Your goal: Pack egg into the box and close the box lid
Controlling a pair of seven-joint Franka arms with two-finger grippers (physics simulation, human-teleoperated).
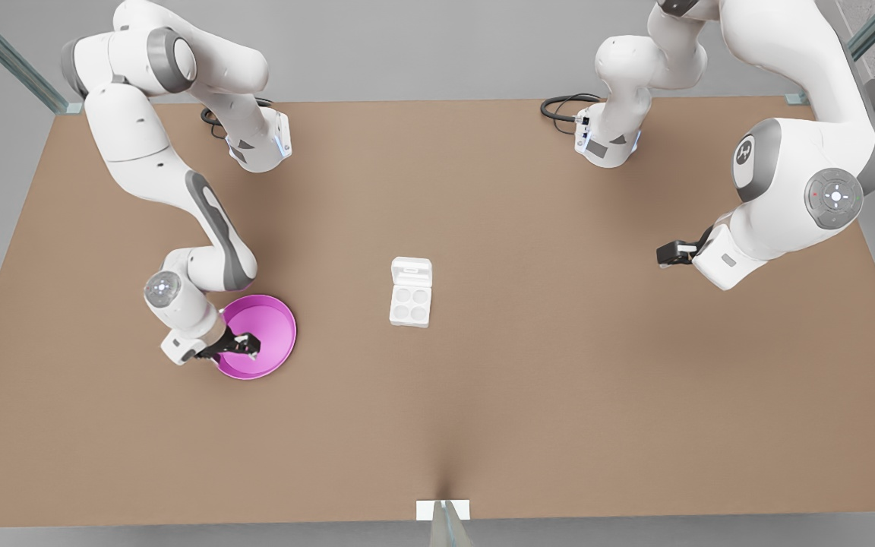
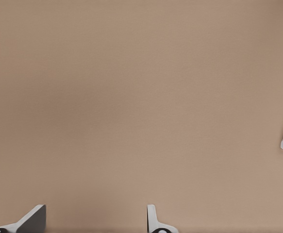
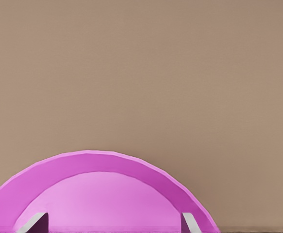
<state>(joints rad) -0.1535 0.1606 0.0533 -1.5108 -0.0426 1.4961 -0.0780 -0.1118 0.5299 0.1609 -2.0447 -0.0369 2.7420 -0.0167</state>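
- The right gripper (image 1: 246,346) hangs over the pink plate (image 1: 274,319), fingers spread, holding nothing.
- The left gripper (image 1: 661,254) waits open above the bench (image 1: 483,418), well apart from the box (image 1: 410,292), whose box lid (image 1: 412,271) lies open.

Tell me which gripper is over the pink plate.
The right gripper, at the front view's left, hangs over the pink plate, fingers open. The left gripper waits over bare table.
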